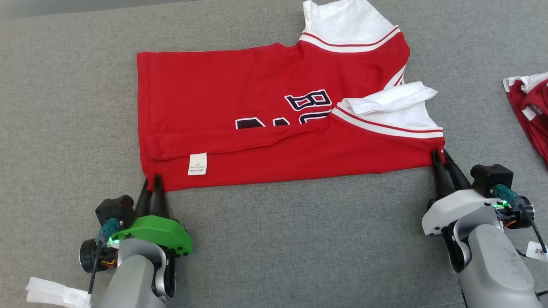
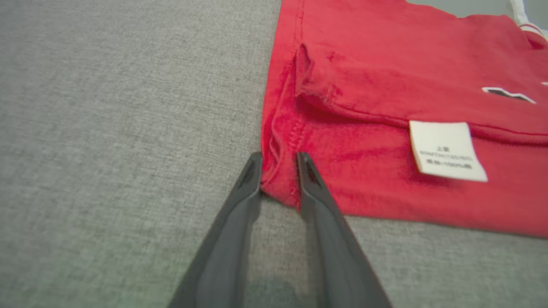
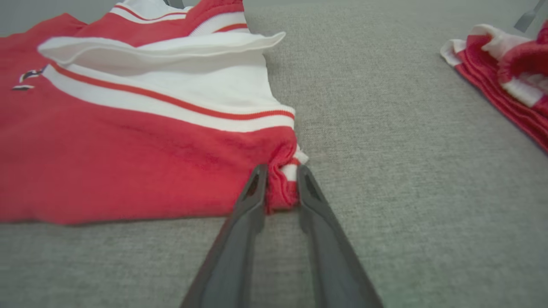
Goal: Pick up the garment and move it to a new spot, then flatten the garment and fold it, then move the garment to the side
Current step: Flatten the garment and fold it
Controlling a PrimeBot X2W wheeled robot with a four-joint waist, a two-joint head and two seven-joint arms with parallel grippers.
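The garment (image 1: pixel 265 107) is a red jersey with white striped sleeves, lying sideways on the grey cloth surface with its near long edge folded over. A white care label (image 1: pixel 197 164) shows on that folded strip. My left gripper (image 1: pixel 152 179) is at the near left hem corner. In the left wrist view the left gripper (image 2: pixel 279 160) has bunched red hem of the garment (image 2: pixel 385 85) pinched between its fingertips. My right gripper (image 1: pixel 441 153) is at the near right corner by the sleeve. There the right gripper (image 3: pixel 282 171) squeezes a wad of the garment (image 3: pixel 128 149).
A second red and white garment (image 1: pixel 531 107) lies crumpled at the right edge, also in the right wrist view as a red and white heap (image 3: pixel 505 77). A white tag (image 1: pixel 51 293) lies at the lower left. Grey surface (image 1: pixel 299 239) stretches between my arms.
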